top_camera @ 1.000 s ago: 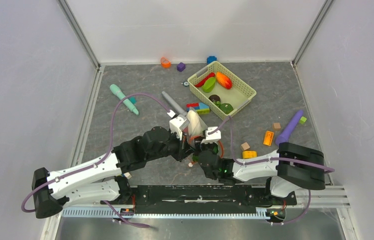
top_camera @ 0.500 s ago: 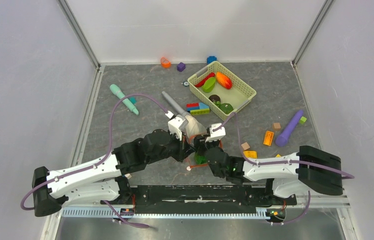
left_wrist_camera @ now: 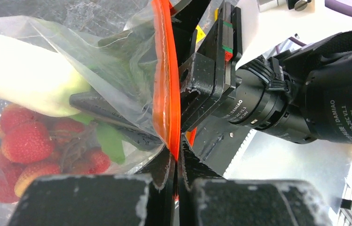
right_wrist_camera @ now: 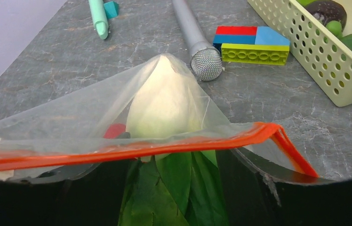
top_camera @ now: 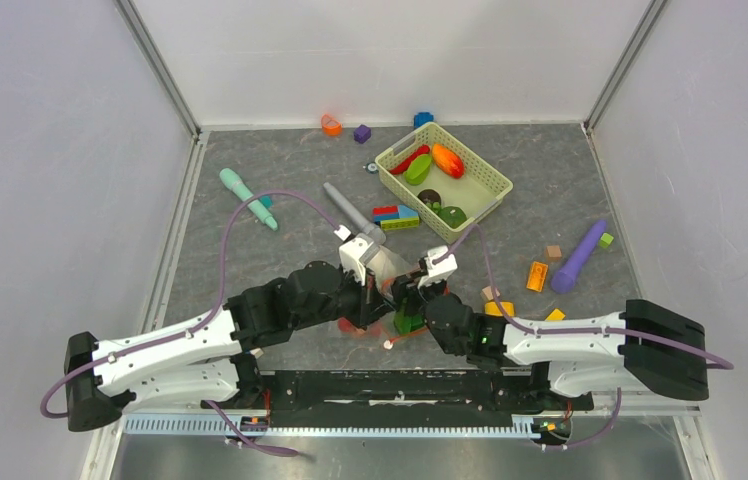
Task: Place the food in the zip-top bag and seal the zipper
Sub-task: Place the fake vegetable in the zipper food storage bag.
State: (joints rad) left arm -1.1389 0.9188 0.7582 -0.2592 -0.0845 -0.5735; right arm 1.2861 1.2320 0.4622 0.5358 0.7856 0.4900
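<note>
scene: two arms meet over a clear zip-top bag (left_wrist_camera: pixel 113 61), which lies mid-worktop close to the near edge.
left claw (left_wrist_camera: pixel 176 160): clamped flat on the orange-red zipper (left_wrist_camera: pixel 164 80), holding the bag's mouth edge up.
right claw (right_wrist_camera: pixel 174 188): jaws apart, green leaves lying in the gap; whether the pads touch the leaves cannot be told.
already bagged: a bok choy (right_wrist_camera: pixel 164 103) only in part, its leaves still out of the mouth, white stalk pointing to the far edge, and lychees (left_wrist_camera: pixel 23 141) at the bag's bottom.
key relation: the zipper's long axis runs straight out from the left claw's pinch and crosses just ahead of the right claw's fingertips, side to side in that wrist's view; the right claw sits at the mouth, just beside the strip.
waiting: an orange-red piece (top_camera: pixel 447 160) and a green piece (top_camera: pixel 417 168) in the lattice basket (top_camera: pixel 490 190), toward the worktop's (top_camera: pixel 250 200) far right corner.
nearer arm: the right one, judging by the basket's side.
likely next: work the bok choy's leaves into the bag while the left claw holds the mouth; sealing looks premature.
slider: not made out.
</note>
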